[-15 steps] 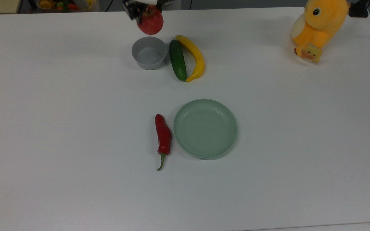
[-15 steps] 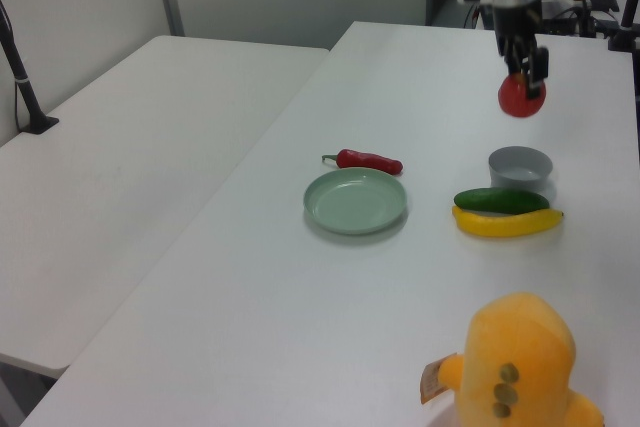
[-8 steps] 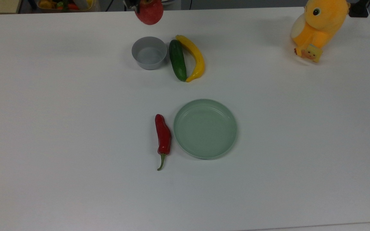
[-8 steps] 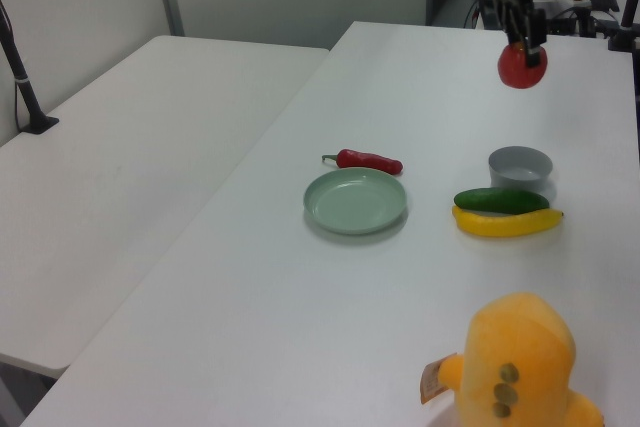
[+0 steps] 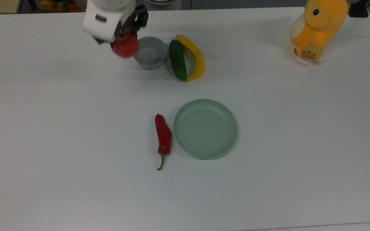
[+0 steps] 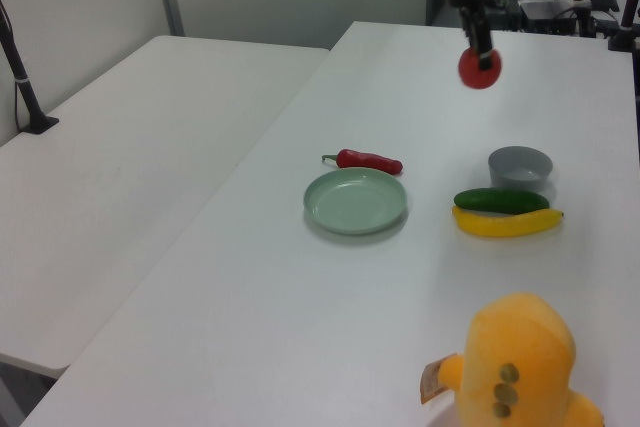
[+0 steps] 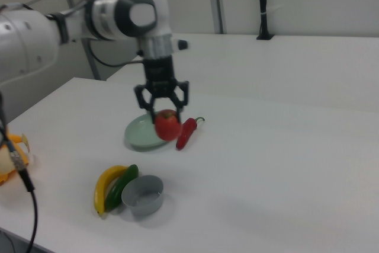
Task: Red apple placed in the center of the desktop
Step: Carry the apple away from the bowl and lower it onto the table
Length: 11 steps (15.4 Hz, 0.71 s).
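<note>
The claw (image 7: pixel 163 114) has its fingers closed around the red apple (image 5: pixel 126 47), holding it up in the air, clear of the white counter (image 5: pixel 75 144). In the top view the apple sits just left of the grey bowl (image 5: pixel 149 53), overlapping its rim from above. Next to the bowl on the top view's right are a cucumber (image 5: pixel 177 60) and a banana (image 5: pixel 194 57), lying side by side and touching. Nearer the middle of the counter there's a green plate (image 5: pixel 205 128) with a red chilli (image 5: pixel 163 134) just beside it. A yellow plush toy (image 5: pixel 320 25) sits off in the far corner.
</note>
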{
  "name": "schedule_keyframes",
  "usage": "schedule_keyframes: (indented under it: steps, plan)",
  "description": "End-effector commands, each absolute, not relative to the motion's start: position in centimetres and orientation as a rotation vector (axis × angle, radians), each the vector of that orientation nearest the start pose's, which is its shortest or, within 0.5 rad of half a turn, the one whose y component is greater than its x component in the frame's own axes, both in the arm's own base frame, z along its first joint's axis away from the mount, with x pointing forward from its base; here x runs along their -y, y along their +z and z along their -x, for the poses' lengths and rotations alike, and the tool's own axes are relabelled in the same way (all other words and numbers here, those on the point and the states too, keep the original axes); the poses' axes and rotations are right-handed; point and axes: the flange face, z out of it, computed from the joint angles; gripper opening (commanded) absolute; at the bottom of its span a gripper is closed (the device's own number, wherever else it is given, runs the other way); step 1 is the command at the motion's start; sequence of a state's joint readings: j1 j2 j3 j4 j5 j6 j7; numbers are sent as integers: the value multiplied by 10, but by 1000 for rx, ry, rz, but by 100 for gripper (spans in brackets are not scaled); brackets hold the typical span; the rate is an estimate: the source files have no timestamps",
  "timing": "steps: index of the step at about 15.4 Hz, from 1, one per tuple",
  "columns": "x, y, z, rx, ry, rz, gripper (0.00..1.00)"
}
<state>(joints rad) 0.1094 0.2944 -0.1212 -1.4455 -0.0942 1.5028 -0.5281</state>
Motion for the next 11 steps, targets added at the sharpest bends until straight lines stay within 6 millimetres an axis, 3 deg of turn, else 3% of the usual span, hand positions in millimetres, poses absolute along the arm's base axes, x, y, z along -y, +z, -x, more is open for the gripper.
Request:
schedule_keyframes:
  steps: [1, 6, 11]
  plan:
    - [22, 467, -659, 787, 349, 3099, 0]
    - [29, 396, -683, 792, 373, 3105, 0]
    - [31, 361, -694, 794, 332, 3122, 0]
